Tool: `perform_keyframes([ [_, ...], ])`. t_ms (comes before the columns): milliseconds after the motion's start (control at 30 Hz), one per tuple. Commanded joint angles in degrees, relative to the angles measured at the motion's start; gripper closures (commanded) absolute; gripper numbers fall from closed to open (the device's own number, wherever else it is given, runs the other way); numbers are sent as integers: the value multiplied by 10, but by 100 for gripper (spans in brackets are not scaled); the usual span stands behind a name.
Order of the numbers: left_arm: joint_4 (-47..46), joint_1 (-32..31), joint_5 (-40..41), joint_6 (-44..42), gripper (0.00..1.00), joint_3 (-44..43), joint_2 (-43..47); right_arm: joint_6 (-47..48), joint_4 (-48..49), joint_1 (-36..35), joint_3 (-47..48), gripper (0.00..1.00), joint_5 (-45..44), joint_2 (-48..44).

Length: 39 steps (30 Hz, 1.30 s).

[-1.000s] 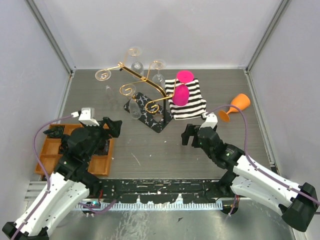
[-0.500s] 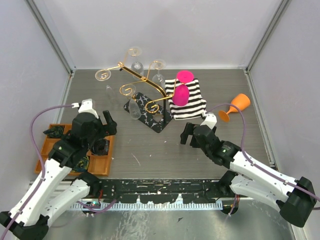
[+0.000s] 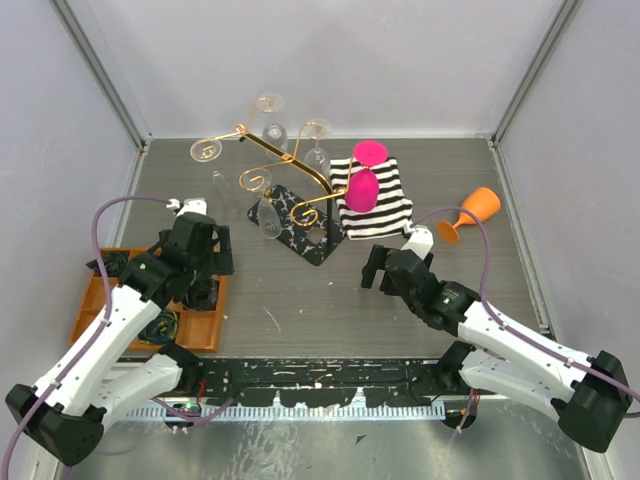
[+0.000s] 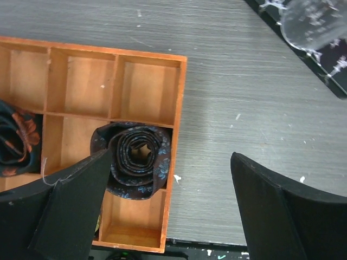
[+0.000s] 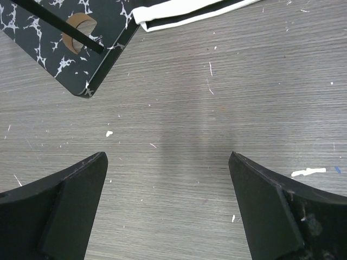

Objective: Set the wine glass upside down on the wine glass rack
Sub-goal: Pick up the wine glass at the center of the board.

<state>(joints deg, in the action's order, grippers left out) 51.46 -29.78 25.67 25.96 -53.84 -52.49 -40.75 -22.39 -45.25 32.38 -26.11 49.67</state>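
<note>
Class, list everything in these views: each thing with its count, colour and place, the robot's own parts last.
rack: 1, gold wire on black marbled base, back centre
clear glasses: seemingly 4, hanging upside down on rack
cloth: 1, black-and-white striped, right of rack
pink glass: 1 or 2, unclear, hanging upside down on rack
orange glass: 1, on its side, far right
tray: 1, orange wood, near left
rolled ties: 3 seen, dark patterned, in tray
table: 1, grey
arms: 2, white and black, near edge
left pincer: 1, black, open, over tray's right edge
right pincer: 1, black, open, over bare table by rack
</note>
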Motion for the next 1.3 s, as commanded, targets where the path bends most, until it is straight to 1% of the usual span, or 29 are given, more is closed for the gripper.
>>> perform_keyframes([
  [0, -63, -1, -76, -82, 2, -6, 39, -16, 3, 1, 21, 0, -39, -9],
  [133, -75, 0, -101, -104, 2, -21, 75, -45, -63, 7, 52, 0, -107, 0],
  [233, -89, 0, -115, -97, 2, -19, 96, -42, -73, 42, 68, 0, -109, 4],
  [400, -94, 0, -106, -97, 2, -22, 115, -22, -70, 147, 87, 0, -57, 14],
  [567, -121, 0, -83, -101, 2, 8, 150, 2, -50, 269, 114, 0, -4, 40],
  [700, -126, 0, -133, -130, 2, 20, 186, 1, -34, 376, 152, 0, 61, 97],
  [733, -126, 0, -137, -134, 2, 22, 197, -3, -27, 390, 159, 0, 69, 114],
  [833, -129, 0, -112, -126, 2, 32, 229, -20, -19, 422, 189, 2, 80, 178],
  [933, -125, -1, -105, -113, 2, 27, 244, -33, -18, 441, 215, 3, 62, 222],
  [1133, -119, 0, -91, -101, 2, 32, 251, -36, 0, 469, 239, 7, 35, 279],
  [1267, -107, 0, -89, -99, 2, 35, 244, -30, 8, 492, 254, 10, 45, 313],
])
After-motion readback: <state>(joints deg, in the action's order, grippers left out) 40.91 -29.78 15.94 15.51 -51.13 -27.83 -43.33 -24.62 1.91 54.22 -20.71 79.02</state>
